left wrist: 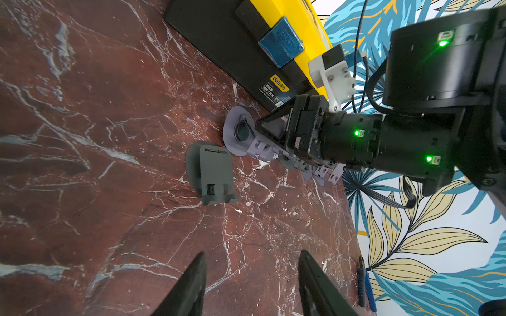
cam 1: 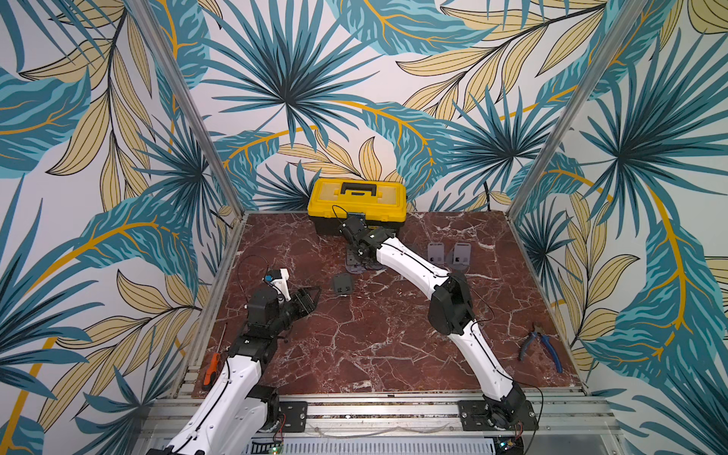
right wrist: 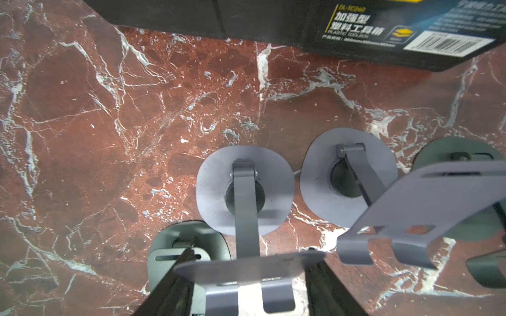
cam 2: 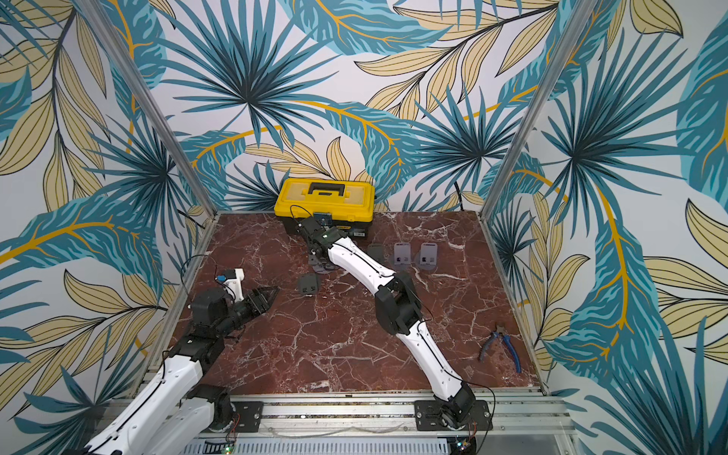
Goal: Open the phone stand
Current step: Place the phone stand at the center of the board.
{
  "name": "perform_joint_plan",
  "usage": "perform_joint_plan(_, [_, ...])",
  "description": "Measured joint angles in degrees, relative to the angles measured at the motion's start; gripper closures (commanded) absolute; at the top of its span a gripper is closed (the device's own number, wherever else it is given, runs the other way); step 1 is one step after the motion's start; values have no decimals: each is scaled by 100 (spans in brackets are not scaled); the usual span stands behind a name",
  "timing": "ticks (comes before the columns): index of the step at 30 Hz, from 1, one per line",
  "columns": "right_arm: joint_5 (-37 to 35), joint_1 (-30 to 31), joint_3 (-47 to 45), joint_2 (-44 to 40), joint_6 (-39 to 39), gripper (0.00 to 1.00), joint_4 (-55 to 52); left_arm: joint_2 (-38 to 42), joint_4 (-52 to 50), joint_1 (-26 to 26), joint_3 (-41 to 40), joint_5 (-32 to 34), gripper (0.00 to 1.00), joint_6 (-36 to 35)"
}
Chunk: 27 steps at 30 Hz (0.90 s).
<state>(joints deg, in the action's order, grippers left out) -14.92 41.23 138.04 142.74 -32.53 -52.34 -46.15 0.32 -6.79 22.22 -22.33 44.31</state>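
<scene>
Overhead, in both top views, the right pincer (cam 1: 357,253) is clamped on a lilac phone stand (cam 1: 355,269) just in front of the yellow toolbox (cam 1: 356,197) at the far edge of the worktop (cam 1: 394,335); the left pincer (cam 1: 311,293) hangs apart near the left edge. From the left wrist, its fingers (left wrist: 191,287) stand spread above the marble, and the toolbox sticker (left wrist: 279,83) reads "deli". From the right wrist, the stand's plate sits gripped between the dark fingers, and the toolbox label (right wrist: 356,26) reads "PLASTIC TOOLBOX" beside a barcode (right wrist: 449,43).

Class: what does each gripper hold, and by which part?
Right gripper: a phone stand, by the sides of its plate. Left gripper: open, holding nothing.
</scene>
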Motion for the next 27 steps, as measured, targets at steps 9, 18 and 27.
perform_joint_plan(9, [131,-72,28,7,0,58,17,-138,52,15,0,-22,46,0])
perform_joint_plan(18, [144,-109,332,273,2,58,52,-234,166,59,0,-63,46,0])
perform_joint_plan(27, [144,-118,374,302,0,58,131,-337,210,111,0,-94,47,-2])
